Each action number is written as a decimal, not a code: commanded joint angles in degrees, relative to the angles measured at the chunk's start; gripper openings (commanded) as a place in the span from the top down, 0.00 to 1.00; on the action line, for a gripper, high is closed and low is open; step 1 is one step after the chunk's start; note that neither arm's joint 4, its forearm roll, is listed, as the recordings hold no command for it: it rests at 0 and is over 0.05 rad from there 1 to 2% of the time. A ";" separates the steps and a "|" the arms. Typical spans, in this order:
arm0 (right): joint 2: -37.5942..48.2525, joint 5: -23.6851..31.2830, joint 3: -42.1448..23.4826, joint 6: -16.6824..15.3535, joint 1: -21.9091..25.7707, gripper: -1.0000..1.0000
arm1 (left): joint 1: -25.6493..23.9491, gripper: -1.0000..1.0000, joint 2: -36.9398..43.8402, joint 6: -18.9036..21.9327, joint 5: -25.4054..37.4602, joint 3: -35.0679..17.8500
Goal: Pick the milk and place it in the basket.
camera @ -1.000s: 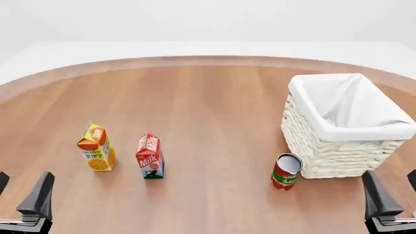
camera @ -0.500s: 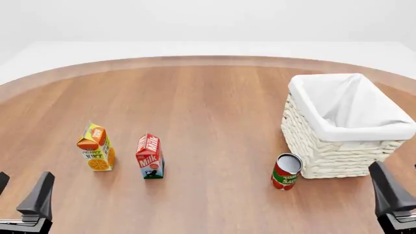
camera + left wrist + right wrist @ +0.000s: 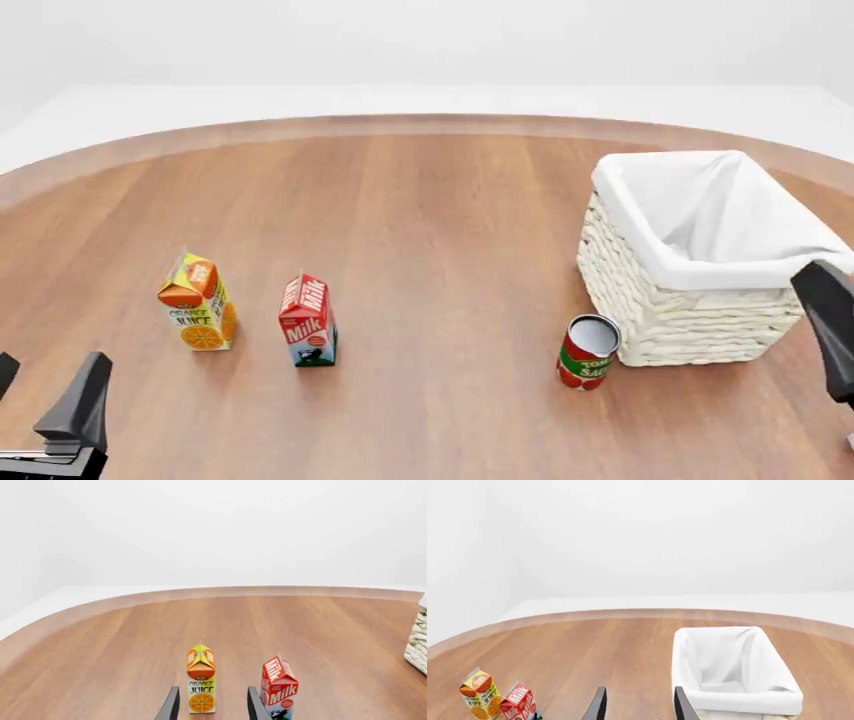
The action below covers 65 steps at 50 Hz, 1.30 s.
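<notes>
Milk (image 3: 308,322): upright, front-left of table (image 3: 441,220), beside juice carton (image 3: 199,301); bare wood around it. Basket (image 3: 707,260): far right, can (image 3: 587,351) at its base. Left gripper (image 3: 210,707), right gripper (image 3: 637,705): parted, empty.

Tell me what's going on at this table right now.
Nothing is being held yet. The milk stands upright on the wooden table, beside the orange juice carton. The basket sits apart on the right, a can next to it. The left gripper is open, low and lined up with the juice carton. The right gripper is open by the basket.
</notes>
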 commanded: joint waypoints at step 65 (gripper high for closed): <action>40.73 8.10 -30.80 16.43 20.70 0.00 | 0.00 0.00 0.00 0.00 0.00 0.00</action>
